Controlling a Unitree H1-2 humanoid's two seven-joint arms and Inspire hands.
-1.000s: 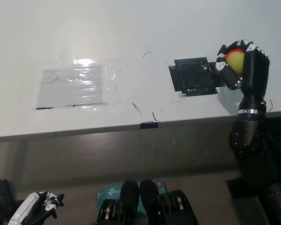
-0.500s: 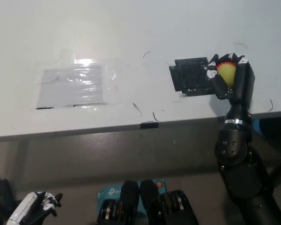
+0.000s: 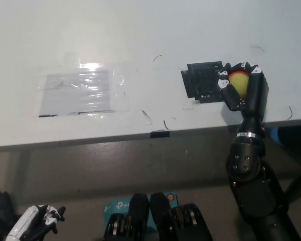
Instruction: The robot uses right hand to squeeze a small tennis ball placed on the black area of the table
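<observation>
The black right hand [image 3: 243,90] is up over the white table [image 3: 140,40], close to its front edge and toward the right end, and its fingers are wrapped round the small tennis ball [image 3: 239,82]. The ball shows yellow-green with a patch of red-orange at the top, peeking out between the dark fingers, so it sits in the grip rather than lying free on the surface. Hand and ball are right at the right-hand edge of the black area [image 3: 206,82], the dark square patch stuck to the tabletop; the fingertips overlap that edge. The black forearm runs down from the hand, crosses the front edge of the table and drops below it.

Farther along to the left there's a sheet of clear plastic film [image 3: 80,92] taped flat on the table, catching a bright glare, well apart from the black patch. A few thin dark scuff marks dot the surface between the two.

Down below table level, at the lower left, the white left hand [image 3: 32,226] hangs idle; I cannot tell how its fingers are set.
</observation>
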